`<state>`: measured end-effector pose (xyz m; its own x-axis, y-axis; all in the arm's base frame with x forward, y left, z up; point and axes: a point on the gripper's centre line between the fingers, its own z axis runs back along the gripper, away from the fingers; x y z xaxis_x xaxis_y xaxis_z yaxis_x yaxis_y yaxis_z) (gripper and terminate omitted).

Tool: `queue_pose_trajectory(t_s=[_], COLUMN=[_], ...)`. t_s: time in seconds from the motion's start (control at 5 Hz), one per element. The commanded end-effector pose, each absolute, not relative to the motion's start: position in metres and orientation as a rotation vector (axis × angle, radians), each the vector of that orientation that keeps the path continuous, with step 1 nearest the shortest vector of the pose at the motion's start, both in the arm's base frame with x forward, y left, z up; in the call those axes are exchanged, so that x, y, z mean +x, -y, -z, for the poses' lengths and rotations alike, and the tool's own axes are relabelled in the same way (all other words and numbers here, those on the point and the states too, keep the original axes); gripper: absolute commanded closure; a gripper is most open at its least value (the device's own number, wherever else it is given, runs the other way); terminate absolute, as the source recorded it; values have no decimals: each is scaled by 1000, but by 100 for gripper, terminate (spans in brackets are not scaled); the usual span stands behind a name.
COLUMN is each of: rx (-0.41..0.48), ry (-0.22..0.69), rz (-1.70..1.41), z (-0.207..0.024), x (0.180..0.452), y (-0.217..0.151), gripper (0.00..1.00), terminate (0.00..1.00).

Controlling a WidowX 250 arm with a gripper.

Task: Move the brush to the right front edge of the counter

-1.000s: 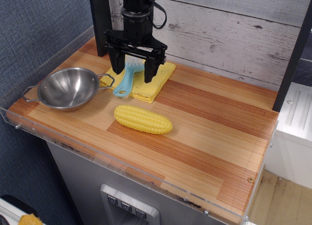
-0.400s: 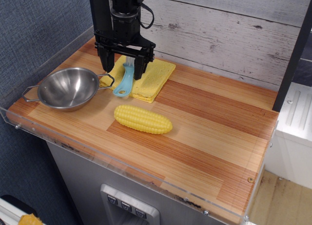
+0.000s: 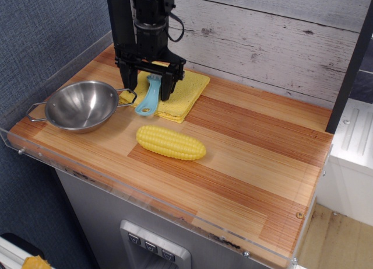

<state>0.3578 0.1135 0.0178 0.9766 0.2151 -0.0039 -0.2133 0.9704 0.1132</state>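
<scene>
The black pincer (image 3: 146, 85) hangs low at the back left of the counter (image 3: 245, 158), fingers pointing straight down, one either side of the brush (image 3: 150, 97). The jaws are spread wide and released, with nothing gripped; a clear gap shows between the left finger and the blue handle, and the right finger is right beside it. The brush itself lies on the yellow folded cloth (image 3: 182, 93), up at about eleven o'clock on the counter, bristle end tucked under the pincer's body so I can barely make it out. Its handle runs toward seven o'clock, and the tip with the hole pokes just past the cloth's front edge. Beside that tip, at nine o'clock from it, sits the steel bowl (image 3: 81, 105), its near loop handle just short of the brush. The corn cob (image 3: 171, 142) lies on bare wood at about five o'clock from the brush, near it but apart, angled across the planks. The right front corner of the counter, off at four o'clock, is far from the brush. The clear acrylic rim (image 3: 145, 200) runs along the front edge.
</scene>
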Motion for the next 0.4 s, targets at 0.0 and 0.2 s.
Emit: queue_pose_trajectory(t_s=[0.0, 0.2], rx=[127, 141], ry=[15, 10], rz=[-185, -179], z=[-25, -29], x=[368, 366], y=[-105, -103], gripper=[100, 100], terminate=[0, 0])
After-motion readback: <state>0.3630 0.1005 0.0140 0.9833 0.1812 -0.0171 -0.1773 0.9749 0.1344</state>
